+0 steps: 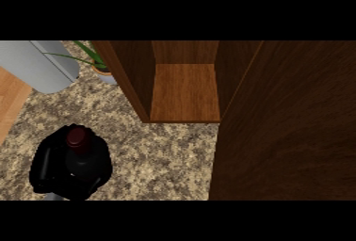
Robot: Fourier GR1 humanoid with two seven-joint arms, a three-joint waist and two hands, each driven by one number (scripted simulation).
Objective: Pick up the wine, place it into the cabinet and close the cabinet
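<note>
The wine bottle (78,140), dark glass with a deep red cap, stands upright at the lower left of the head view on the speckled counter (167,155). My left hand (44,170) is curled round its body and hides most of the glass. Up and to the right, the wooden cabinet (136,80) stands open, its bare shelf (184,92) showing. The cabinet's open door (285,127) fills the right side of the view. The bottle is well short of the shelf's front edge. My right hand does not show.
A grey rounded appliance (38,66) lies at the upper left. A potted plant (99,62) stands beside the cabinet's left wall. A strip of light wood (10,101) borders the counter's left edge.
</note>
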